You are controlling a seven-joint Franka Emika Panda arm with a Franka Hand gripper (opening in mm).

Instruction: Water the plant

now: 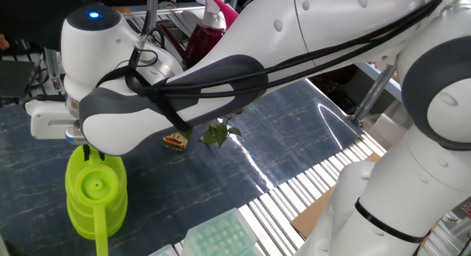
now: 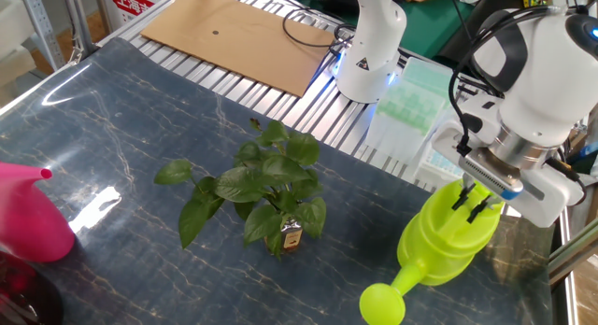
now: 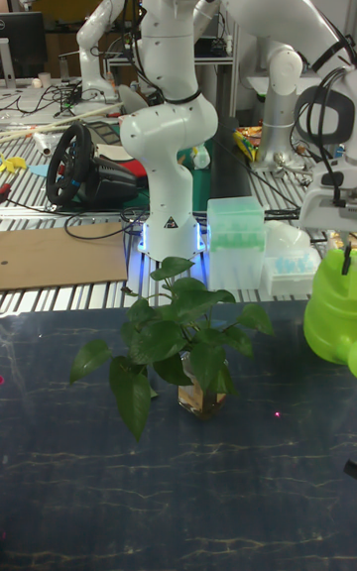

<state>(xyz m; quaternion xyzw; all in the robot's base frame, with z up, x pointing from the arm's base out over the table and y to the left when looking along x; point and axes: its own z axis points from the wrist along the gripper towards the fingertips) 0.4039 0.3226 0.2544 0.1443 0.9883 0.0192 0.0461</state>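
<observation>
Your gripper (image 2: 476, 203) is down at the top of the lime green watering can (image 2: 439, 253), its two dark fingers (image 1: 93, 153) closed together on the can's top handle — so it is grasping the can. The can sits near the bench (image 2: 112, 138) corner closest to the white arm base (image 2: 369, 45), its spout head (image 2: 381, 302) pointing toward the front edge in the other fixed view. Whether the can rests on the surface or is just lifted off it, you cannot tell.

The plant (image 2: 252, 190) stands well apart from the can, about mid-bench, upright in its tiny glass bottle (image 2: 291, 238) with broad green leaves spreading on all sides. In the tall fixed view the plant (image 3: 174, 343) is central and the can is cut off at the right edge.

A pink watering can (image 2: 30, 219) stands at the far end of the bench from your gripper — well clear of the plant. A cardboard sheet (image 2: 234, 31) lies on the slatted surface beyond the bench edge.
</observation>
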